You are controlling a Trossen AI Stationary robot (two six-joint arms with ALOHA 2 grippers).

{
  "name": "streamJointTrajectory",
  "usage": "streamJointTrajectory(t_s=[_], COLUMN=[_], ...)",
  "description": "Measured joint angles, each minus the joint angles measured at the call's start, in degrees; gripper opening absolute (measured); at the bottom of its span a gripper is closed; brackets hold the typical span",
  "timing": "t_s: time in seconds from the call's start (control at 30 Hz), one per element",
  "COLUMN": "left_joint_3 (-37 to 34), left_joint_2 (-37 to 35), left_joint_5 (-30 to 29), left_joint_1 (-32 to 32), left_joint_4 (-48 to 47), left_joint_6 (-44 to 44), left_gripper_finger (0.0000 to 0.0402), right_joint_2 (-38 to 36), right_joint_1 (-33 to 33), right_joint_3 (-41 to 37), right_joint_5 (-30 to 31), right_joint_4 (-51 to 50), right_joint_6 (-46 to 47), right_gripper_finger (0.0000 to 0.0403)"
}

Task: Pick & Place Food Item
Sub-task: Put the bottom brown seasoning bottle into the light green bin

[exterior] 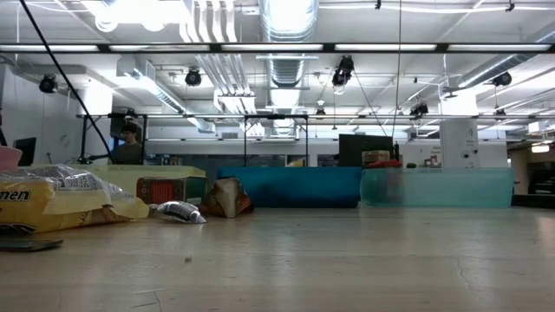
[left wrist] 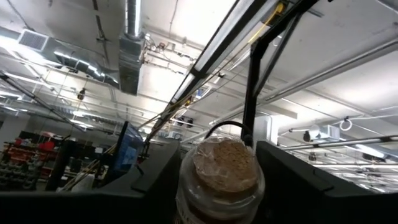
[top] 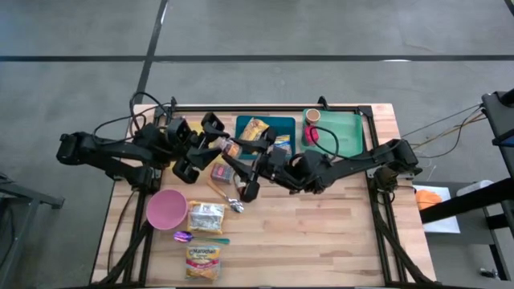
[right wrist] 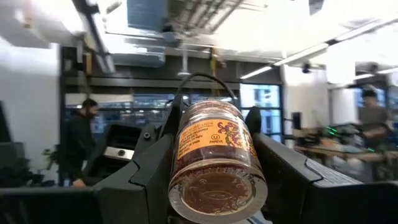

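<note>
High view: both arms meet above the table's back-left quarter, holding a small glass jar (top: 231,149) between them, off the surface. Right gripper (right wrist: 217,171) clamps the jar's sides, base end toward its camera, orange label up. Left gripper (left wrist: 217,180) brackets the cork-topped end; its jaws sit narrow at each side of the jar, but contact cannot be told.

Edges and room:
- Front-right half of the wooden table (top: 321,241) is bare board, open for moving.
- Back edge is lined by a teal tray (top: 277,124) with a snack packet, and a green tray (top: 345,132) with a small cup (top: 312,116).
- Front-left is crowded: pink bowl (top: 166,209), silver packet (top: 206,217), purple spoon (top: 185,236), yellow noodle packet (top: 203,262) near the front edge.

Hidden or unclear:
- Arms cover the items beneath the jar; a yellow box (top: 222,172) shows only in part.
- Low view shows neither gripper, only packets at left and the trays' walls behind.
- Noodle packet is cut off at that view's left edge.
</note>
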Motion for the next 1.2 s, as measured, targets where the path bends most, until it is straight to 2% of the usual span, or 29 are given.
streamJointTrajectory(t_s=[0.07, 0.13, 0.2, 0.33, 0.73, 0.8, 1.0, 1.1, 1.2], left_joint_3=[0.06, 0.07, 0.07, 0.07, 0.0, -0.01, -0.07, -0.08, -0.15], left_joint_2=[-0.04, 0.07, 0.07, -0.02, -0.38, -0.48, -0.96, -2.14, -3.78], left_joint_5=[1.55, 2.03, 2.04, 2.27, 2.44, 2.57, 3.55, 3.33, 3.61], left_joint_1=[0.0, 0.01, 0.04, 0.4, 0.52, 0.52, 0.59, 0.81, 1.28], left_joint_4=[-0.1, -0.33, -0.54, -0.53, -0.67, -0.85, -3.2, -6.46, -11.04], left_joint_6=[0.22, 0.28, 0.42, 1.58, 2.11, 1.6, 1.03, 0.83, 0.78], left_gripper_finger=[0.0226, 0.023, 0.0222, 0.0178, 0.0178, 0.0178, 0.0178, 0.0178, 0.0178], right_joint_2=[0.01, 0.02, 0.02, 0.02, -0.09, -0.09, -0.43, -0.9, -1.83], right_joint_1=[-0.02, -0.17, -0.26, -0.31, -0.15, -0.13, 0.16, 0.43, 0.65], right_joint_3=[-0.02, -0.04, -0.07, -0.05, -0.04, -0.04, 0.04, 0.07, 0.13], right_joint_5=[-3.15, -3.8, -3.9, -4.23, -4.86, -4.32, -3.51, -2.02, -0.47], right_joint_4=[0.05, 0.15, 0.12, 0.22, -0.89, -1.0, -4.14, -7.16, -12.2], right_joint_6=[0.73, 1.93, 2.04, 2.21, 3.57, 4.6, 6.92, 7.69, 9.84], right_gripper_finger=[0.0185, 0.0185, 0.0185, 0.0185, 0.0185, 0.0204, 0.0306, 0.0329, 0.0334])
